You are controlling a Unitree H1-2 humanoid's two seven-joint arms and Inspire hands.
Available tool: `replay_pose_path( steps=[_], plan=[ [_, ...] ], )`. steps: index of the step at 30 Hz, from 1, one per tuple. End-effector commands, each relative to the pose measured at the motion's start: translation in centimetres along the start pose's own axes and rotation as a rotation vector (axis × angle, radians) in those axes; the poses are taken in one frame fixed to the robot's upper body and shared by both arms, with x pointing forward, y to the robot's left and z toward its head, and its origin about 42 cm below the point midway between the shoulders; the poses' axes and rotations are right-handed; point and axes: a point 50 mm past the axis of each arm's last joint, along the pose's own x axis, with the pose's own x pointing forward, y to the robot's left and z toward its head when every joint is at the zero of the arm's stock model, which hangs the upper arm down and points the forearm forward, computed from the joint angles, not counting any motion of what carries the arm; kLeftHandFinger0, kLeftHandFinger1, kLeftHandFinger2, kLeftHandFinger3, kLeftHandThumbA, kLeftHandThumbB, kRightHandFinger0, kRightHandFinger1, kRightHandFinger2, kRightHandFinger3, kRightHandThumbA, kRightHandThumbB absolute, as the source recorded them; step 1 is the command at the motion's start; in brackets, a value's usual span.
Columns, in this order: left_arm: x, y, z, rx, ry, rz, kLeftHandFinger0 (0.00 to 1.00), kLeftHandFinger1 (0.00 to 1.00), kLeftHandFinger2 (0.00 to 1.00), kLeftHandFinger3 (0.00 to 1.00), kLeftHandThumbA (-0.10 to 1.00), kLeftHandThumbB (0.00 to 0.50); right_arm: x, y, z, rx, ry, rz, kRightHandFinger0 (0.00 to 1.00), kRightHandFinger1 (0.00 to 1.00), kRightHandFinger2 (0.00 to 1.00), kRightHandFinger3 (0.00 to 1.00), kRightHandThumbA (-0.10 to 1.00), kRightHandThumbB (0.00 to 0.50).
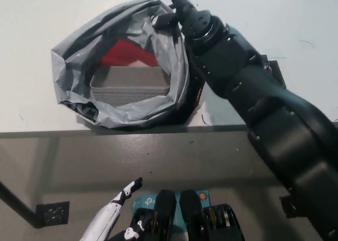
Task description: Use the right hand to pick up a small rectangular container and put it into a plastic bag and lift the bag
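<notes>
right hand: black right hand (177, 8) at far rim of the crumpled grey plastic bag (79, 56), fingers (158, 20) open at the rim film; appears to be releasing the bag edge, exact contact partly hidden by folds.
left hand: white left hand (113, 220) resting low, well below table edge, fingers spread, holding nothing.
container: small grey rectangular container (129, 85) inside the bag, below and to the left of the right hand, lying roughly level, open side up; not touching the hand.
other contents: red item (124, 53) in the bag behind the container, just beside it; identity unclear.
bag position: sitting on white table (31, 19), mouth wide open, near side slumped close to table edge.
step: placing looks done; letting go of the rim and withdrawing looks like the part remaining.
bag handling: thin film, soft, likely slippery; will bunch and stretch under load, no stiffness of its own.
container handling: looks rigid and light; likely to slide or tip inside if the bag leaves the table.
grip spot: gathered rim at the hand, more film bunched in the palm better than a single layer.
risk: one-sided hold probably tilts the mouth away from the hand; contents could shift toward the low side.
next: right hand moves away to the right, bag stays on the table, judged best.
</notes>
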Motion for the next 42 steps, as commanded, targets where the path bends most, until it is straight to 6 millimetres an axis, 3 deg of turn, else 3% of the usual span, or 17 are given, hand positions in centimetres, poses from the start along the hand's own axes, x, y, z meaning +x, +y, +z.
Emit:
replay_pose_path(
  steps=[1, 10, 17, 18, 24, 25, 27, 30, 32, 34, 36, 38, 39, 40, 42],
  plan=[
    [-0.6, 0.1, 0.8, 0.037, -0.022, 0.002, 1.00, 1.00, 1.00, 1.00, 0.83, 0.195, -0.5, -4.1, 6.4, -0.210, -0.177, -0.033, 1.00, 1.00, 1.00, 1.00, 0.73, 0.500],
    [-0.7, 0.0, 0.8, 0.052, -0.015, -0.017, 1.00, 1.00, 1.00, 1.00, 0.84, 0.188, -0.6, -6.4, 6.4, -0.385, -0.160, -0.088, 1.00, 1.00, 1.00, 1.00, 0.90, 0.500],
    [-0.7, -0.1, 0.8, 0.035, -0.013, -0.019, 1.00, 1.00, 1.00, 1.00, 0.81, 0.196, -0.8, -7.7, 7.3, -0.392, -0.166, -0.092, 1.00, 1.00, 1.00, 1.00, 0.94, 0.500],
    [-0.7, -0.1, 0.8, 0.032, -0.012, -0.020, 1.00, 1.00, 1.00, 1.00, 0.81, 0.198, -1.0, -8.1, 7.7, -0.340, -0.186, -0.089, 1.00, 1.00, 1.00, 1.00, 0.86, 0.500],
    [-0.5, 0.1, 0.9, 0.045, -0.014, -0.027, 1.00, 1.00, 1.00, 1.00, 0.83, 0.197, -1.6, -10.3, 9.5, -0.155, -0.245, -0.019, 1.00, 1.00, 1.00, 1.00, 0.81, 0.500],
    [-0.3, 0.4, 0.9, 0.055, -0.015, -0.025, 1.00, 1.00, 1.00, 1.00, 0.84, 0.197, -2.2, -11.9, 10.5, 0.066, -0.279, 0.087, 1.00, 1.00, 1.00, 1.00, 0.71, 0.500],
    [-0.1, 0.6, 0.8, 0.062, -0.019, -0.022, 1.00, 1.00, 1.00, 1.00, 0.84, 0.198, -3.1, -13.9, 11.7, 0.233, -0.311, 0.204, 1.00, 1.00, 1.00, 1.00, 0.71, 0.500],
    [0.5, 0.9, 0.9, 0.071, -0.034, -0.021, 1.00, 1.00, 1.00, 1.00, 0.83, 0.188, -4.1, -16.3, 13.0, 0.361, -0.307, 0.326, 1.00, 1.00, 1.00, 1.00, 0.63, 0.500],
    [0.7, 0.9, 0.9, 0.068, -0.038, -0.020, 1.00, 1.00, 1.00, 1.00, 0.83, 0.190, -5.0, -17.9, 13.6, 0.429, -0.309, 0.415, 1.00, 1.00, 1.00, 1.00, 0.52, 0.500],
    [0.8, 0.8, 1.0, 0.065, -0.038, -0.018, 1.00, 1.00, 1.00, 1.00, 0.82, 0.190, -5.8, -19.0, 14.0, 0.463, -0.337, 0.481, 1.00, 1.00, 1.00, 1.00, 0.50, 0.500],
    [1.2, 0.9, 1.1, 0.061, -0.047, -0.010, 1.00, 1.00, 1.00, 1.00, 0.81, 0.189, -6.7, -20.2, 14.7, 0.466, -0.386, 0.505, 1.00, 1.00, 1.00, 1.00, 0.53, 0.500],
    [2.1, 1.6, 1.5, 0.065, -0.061, 0.002, 1.00, 1.00, 1.00, 1.00, 0.80, 0.193, -8.7, -22.4, 16.1, 0.408, -0.517, 0.445, 1.00, 1.00, 1.00, 1.00, 1.00, 0.500],
    [2.3, 1.8, 1.6, 0.067, -0.065, 0.005, 1.00, 1.00, 1.00, 1.00, 0.80, 0.193, -9.0, -22.8, 16.4, 0.402, -0.539, 0.431, 1.00, 1.00, 1.00, 1.00, 1.00, 0.500],
    [3.2, 2.7, 2.0, 0.080, -0.076, 0.014, 1.00, 1.00, 1.00, 1.00, 0.82, 0.200, -12.3, -25.0, 17.0, 0.367, -0.694, 0.315, 1.00, 1.00, 1.00, 1.00, 1.00, 0.448],
    [4.0, 3.6, 2.3, 0.089, -0.087, 0.023, 1.00, 1.00, 1.00, 1.00, 0.82, 0.201, -15.8, -26.8, 17.0, 0.316, -0.808, 0.203, 1.00, 1.00, 1.00, 1.00, 1.00, 0.419]
  ],
)
